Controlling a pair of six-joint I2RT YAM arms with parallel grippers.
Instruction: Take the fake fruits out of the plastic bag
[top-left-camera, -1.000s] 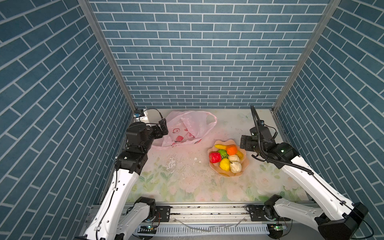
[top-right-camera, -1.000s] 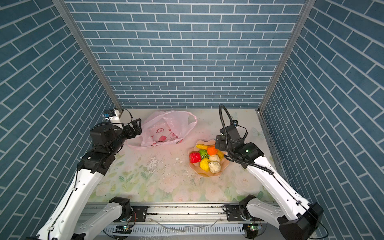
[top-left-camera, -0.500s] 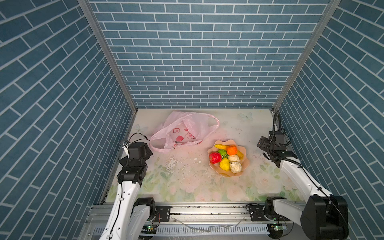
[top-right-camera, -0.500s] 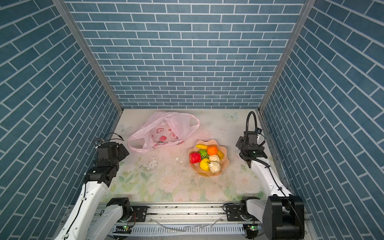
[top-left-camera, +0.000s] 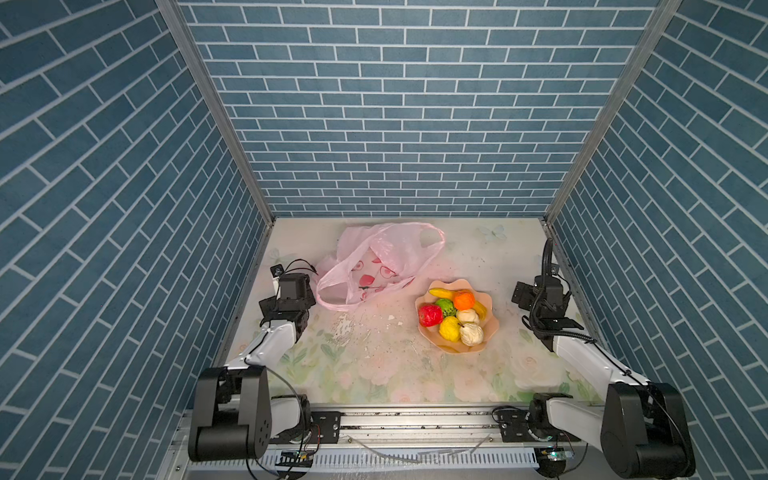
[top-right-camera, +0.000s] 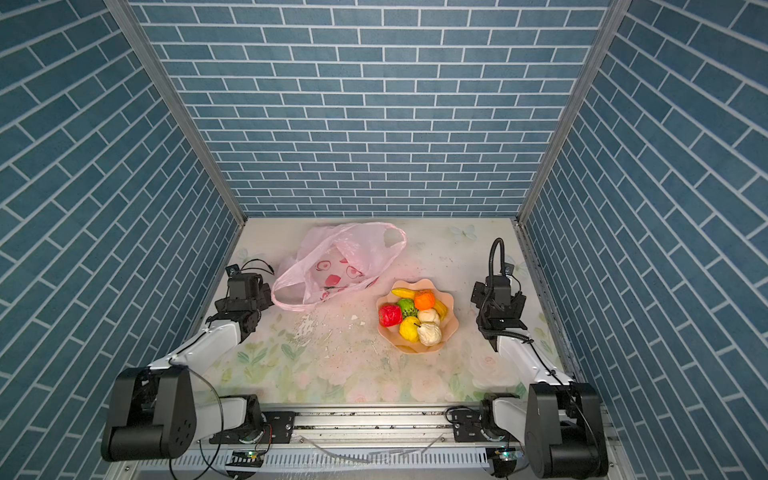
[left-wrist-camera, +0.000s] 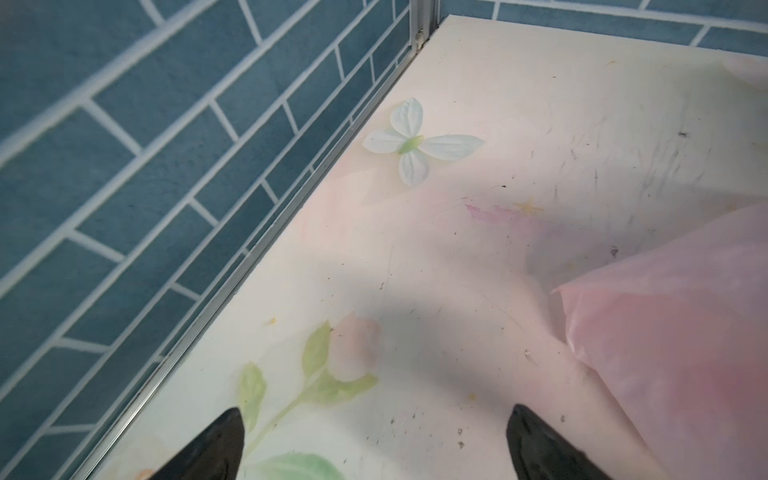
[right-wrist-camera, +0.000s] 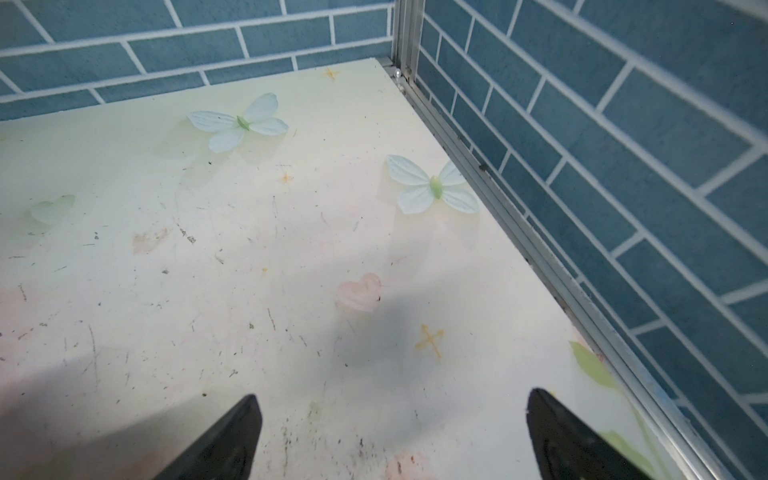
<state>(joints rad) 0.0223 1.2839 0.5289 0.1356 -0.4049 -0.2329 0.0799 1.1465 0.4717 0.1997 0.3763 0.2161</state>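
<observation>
The pink plastic bag (top-left-camera: 376, 266) (top-right-camera: 345, 262) lies slack at the back left of the table, and only its red prints show through it. The fake fruits (top-left-camera: 453, 316) (top-right-camera: 415, 318) are piled in a peach scalloped bowl (top-left-camera: 457, 350) right of centre: red, green, orange, yellow, two cream-white ones and bananas. My left gripper (left-wrist-camera: 374, 415) hangs open over bare table near the left wall, with the bag's edge (left-wrist-camera: 673, 353) beside one finger. My right gripper (right-wrist-camera: 390, 401) is open and empty over the table by the right wall, right of the bowl.
Blue brick-patterned walls close in the table on the left, right and back, with metal rails (left-wrist-camera: 232, 291) (right-wrist-camera: 540, 249) along their bases. White crumbs (top-left-camera: 349, 328) lie scattered between the bag and the bowl. Both arms (top-left-camera: 274, 340) (top-left-camera: 582, 353) are folded low near the front corners.
Both arms have drawn back and down toward the side walls. The left gripper has moved off the bag, the right one away from the bowl. The bag has settled slightly.
</observation>
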